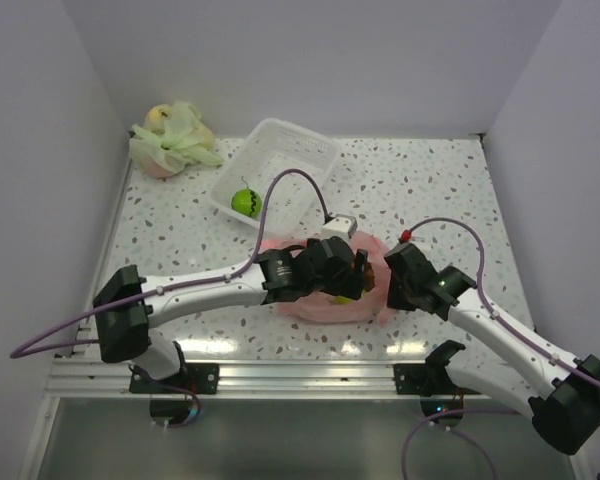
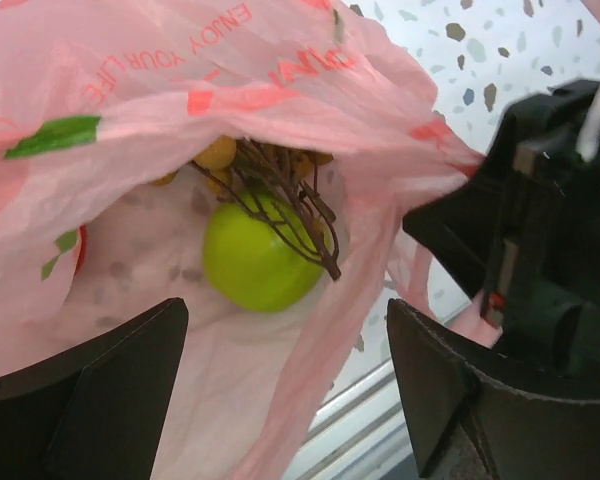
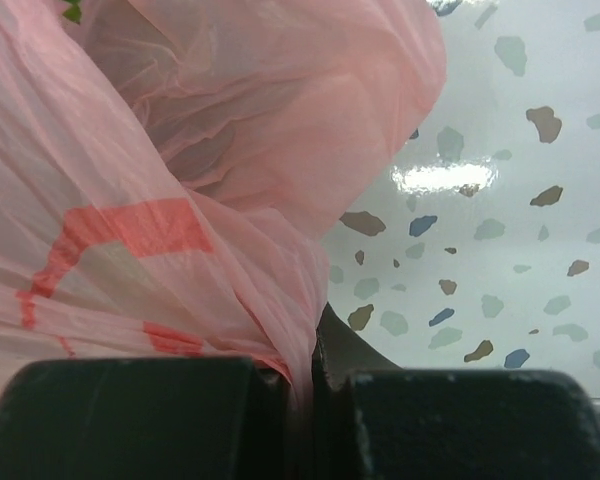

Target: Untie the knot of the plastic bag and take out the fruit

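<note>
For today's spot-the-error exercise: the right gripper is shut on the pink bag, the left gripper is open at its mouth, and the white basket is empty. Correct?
One error: the white basket is not empty; the top external view shows a green fruit in it. The rest stands: right gripper shut on the pink bag, left gripper open at its mouth.

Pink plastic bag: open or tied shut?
Open. Left wrist view looks through the mouth of the thin pink plastic bag at a round green fruit and twiggy yellow-brown berries inside. Right gripper pinches its edge.
</note>
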Action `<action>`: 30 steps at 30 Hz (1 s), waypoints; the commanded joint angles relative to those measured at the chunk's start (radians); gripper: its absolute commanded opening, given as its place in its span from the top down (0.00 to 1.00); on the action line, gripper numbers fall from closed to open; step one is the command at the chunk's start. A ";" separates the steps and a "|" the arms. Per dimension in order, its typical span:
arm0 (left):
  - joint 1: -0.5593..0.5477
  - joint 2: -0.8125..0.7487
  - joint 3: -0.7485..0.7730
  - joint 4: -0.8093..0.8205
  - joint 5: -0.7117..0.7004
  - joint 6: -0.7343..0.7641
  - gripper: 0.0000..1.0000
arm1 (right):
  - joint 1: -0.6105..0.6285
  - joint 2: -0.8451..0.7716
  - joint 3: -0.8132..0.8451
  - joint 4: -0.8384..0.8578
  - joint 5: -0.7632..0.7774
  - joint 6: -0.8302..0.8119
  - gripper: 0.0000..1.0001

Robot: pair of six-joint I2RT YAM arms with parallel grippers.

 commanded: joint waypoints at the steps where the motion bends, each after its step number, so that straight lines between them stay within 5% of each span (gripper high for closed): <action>1: 0.027 0.087 0.004 0.133 -0.027 -0.082 0.14 | 0.002 -0.029 -0.037 0.043 -0.030 0.065 0.99; 16: 0.089 0.357 0.119 0.240 -0.019 -0.139 0.19 | 0.002 -0.045 -0.070 0.118 -0.052 0.094 0.99; 19: 0.089 0.378 0.125 0.227 -0.024 -0.137 0.32 | 0.002 -0.055 -0.079 0.122 -0.047 0.094 0.99; 26: 0.089 0.290 0.082 0.233 -0.035 -0.087 0.90 | 0.002 -0.084 -0.090 0.106 -0.030 0.097 0.99; 30: 0.089 0.226 0.088 0.186 -0.039 -0.037 1.00 | 0.001 -0.085 -0.085 0.103 -0.007 0.097 0.99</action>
